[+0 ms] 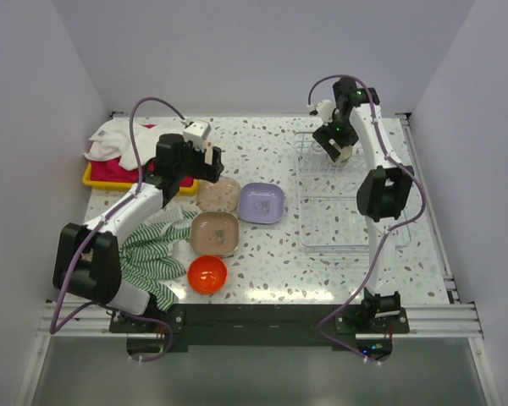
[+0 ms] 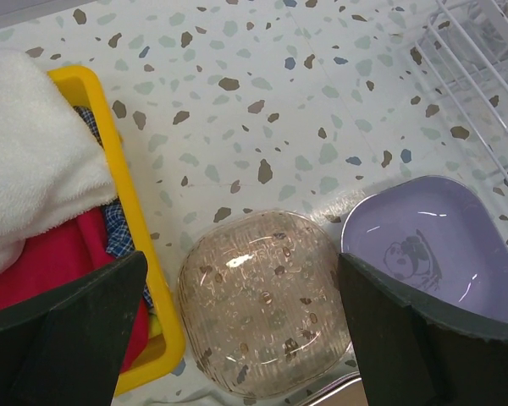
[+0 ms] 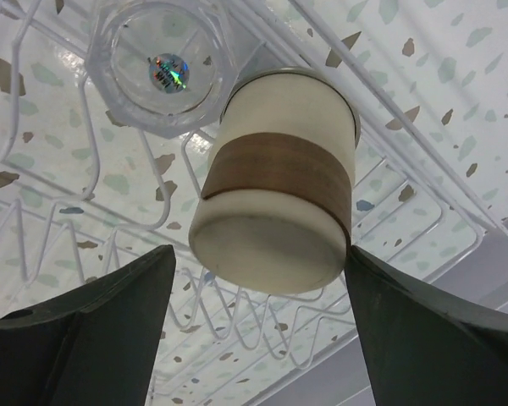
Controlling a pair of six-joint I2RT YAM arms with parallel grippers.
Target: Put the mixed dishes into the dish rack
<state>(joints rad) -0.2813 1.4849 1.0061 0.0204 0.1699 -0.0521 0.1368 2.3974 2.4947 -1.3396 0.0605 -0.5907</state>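
Observation:
My right gripper (image 1: 339,149) hangs over the far end of the dish rack (image 1: 330,224). In the right wrist view its jaws (image 3: 261,254) stand open around an upside-down beige cup (image 3: 275,190) with a brown band. The left finger is clear of the cup and the right one lies against its edge. A clear glass (image 3: 161,63) sits inverted in the rack (image 3: 165,211) beside it. My left gripper (image 1: 207,161) is open above a translucent tan plate (image 2: 258,300). A lilac plate (image 2: 432,249), a brown plate (image 1: 214,233) and an orange bowl (image 1: 207,273) lie on the table.
A yellow tray (image 2: 123,220) of towels stands just left of the tan plate. A green striped cloth (image 1: 157,249) lies at the front left, under the left arm. White walls close in the table on three sides.

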